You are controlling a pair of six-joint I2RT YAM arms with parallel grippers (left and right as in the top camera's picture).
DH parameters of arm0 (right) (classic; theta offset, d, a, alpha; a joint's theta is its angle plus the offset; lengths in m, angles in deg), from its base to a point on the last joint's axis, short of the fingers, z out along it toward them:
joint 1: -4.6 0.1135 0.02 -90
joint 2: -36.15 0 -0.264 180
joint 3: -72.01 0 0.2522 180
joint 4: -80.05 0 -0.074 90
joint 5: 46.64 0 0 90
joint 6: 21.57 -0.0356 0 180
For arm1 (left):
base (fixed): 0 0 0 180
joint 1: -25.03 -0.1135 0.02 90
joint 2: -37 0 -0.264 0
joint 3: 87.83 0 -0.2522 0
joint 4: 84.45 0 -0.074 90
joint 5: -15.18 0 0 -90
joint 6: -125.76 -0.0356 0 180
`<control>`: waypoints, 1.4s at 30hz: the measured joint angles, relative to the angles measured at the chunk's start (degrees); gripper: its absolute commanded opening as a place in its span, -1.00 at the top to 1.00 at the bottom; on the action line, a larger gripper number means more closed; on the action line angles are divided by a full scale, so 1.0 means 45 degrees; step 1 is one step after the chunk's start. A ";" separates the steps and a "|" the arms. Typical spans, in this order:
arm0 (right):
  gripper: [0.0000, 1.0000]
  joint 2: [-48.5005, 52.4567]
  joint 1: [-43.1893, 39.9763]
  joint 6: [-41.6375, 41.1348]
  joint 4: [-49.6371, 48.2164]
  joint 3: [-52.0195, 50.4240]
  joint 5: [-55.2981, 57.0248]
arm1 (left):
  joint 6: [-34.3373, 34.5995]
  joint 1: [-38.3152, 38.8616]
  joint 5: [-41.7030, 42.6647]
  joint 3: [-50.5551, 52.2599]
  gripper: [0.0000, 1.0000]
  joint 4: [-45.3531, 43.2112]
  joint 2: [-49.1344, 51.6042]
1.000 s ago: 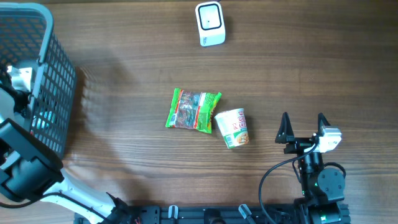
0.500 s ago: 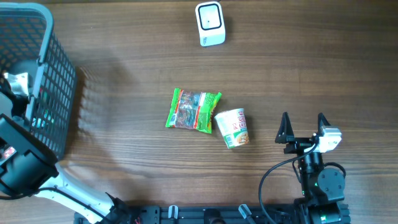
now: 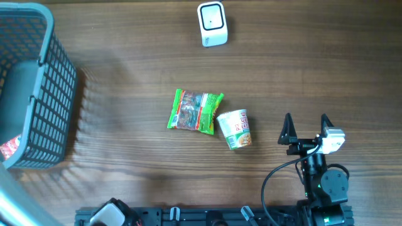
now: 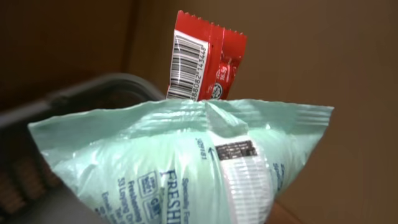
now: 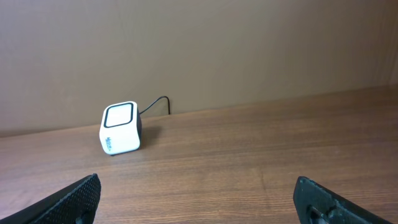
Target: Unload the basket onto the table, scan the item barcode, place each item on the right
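A pale green bag [image 4: 186, 168] with blue print fills the lower left wrist view, right where my left gripper's jaws lie. The fingers themselves are hidden behind it, and the gripper is shut on this bag. A red packet [image 4: 205, 59] with a barcode sticks up behind the bag's top edge. The white barcode scanner [image 3: 211, 24] stands at the table's far side, also seen as the scanner [image 5: 121, 129] from the right wrist. My right gripper [image 3: 306, 129] rests open and empty at the front right, its fingertips [image 5: 81, 196] wide apart.
A grey mesh basket [image 3: 56, 94] stands at the left edge, its rim [image 4: 93, 93] behind the bag. A green snack packet [image 3: 195, 111] and a noodle cup [image 3: 235, 129] on its side lie mid-table. A red item [image 3: 6, 147] shows at the basket's left edge.
My left arm, reaching into the basket a second ago, has swung almost out of the overhead view, and its jaws have closed. The right arm has not moved.
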 measured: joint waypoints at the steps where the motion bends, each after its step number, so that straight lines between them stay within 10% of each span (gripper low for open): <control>1: -0.99 0.0000 0.0000 0.0000 0.0000 0.0000 0.0000 | 0.0379 0.0534 0.0486 -0.0073 0.78 0.0797 -0.0767; 7: -0.99 -0.0005 0.0010 0.0000 0.0000 -0.0005 0.0005 | 0.0170 0.7310 0.1127 0.2084 0.85 0.5260 -0.1219; 13: -0.99 0.0000 -0.0015 0.0000 0.0000 -0.0005 0.0000 | 0.1200 1.2837 0.0831 0.8471 0.75 0.0330 0.1545; 15: -1.00 0.0000 -0.0024 0.0000 -0.0005 0.0000 0.0000 | 0.1768 1.3731 0.0767 0.9360 0.21 -0.1098 0.2807; 16: -0.99 0.0000 -0.0024 0.0000 0.0005 -0.0005 0.0000 | 0.1855 1.3974 0.0763 0.9418 -0.60 -0.1438 0.3249; 17: -0.99 0.0000 -0.0024 0.0000 0.0000 0.0000 0.0000 | 0.2035 1.4251 0.0772 0.9423 -1.00 -0.2006 0.3764; 19: -0.99 0.0000 -0.0024 0.0000 0.0000 0.0000 0.0000 | 0.2127 1.4503 0.0787 0.9418 -1.00 -0.2506 0.4396; 27: -1.00 0.0000 -0.0024 0.0000 0.0000 0.0000 0.0000 | 0.3347 1.2157 0.1428 0.7378 -1.00 -0.2166 0.2603; 35: -0.99 0.0000 -0.0024 0.0000 0.0000 -0.0005 0.0000 | 0.3740 0.6173 -0.6008 0.4182 -1.00 -0.0942 -0.1467; 42: -0.99 0.0000 -0.0024 0.0000 0.0000 0.0000 0.0000 | 0.3900 0.1156 -0.9355 0.4182 -1.00 -0.0034 0.1205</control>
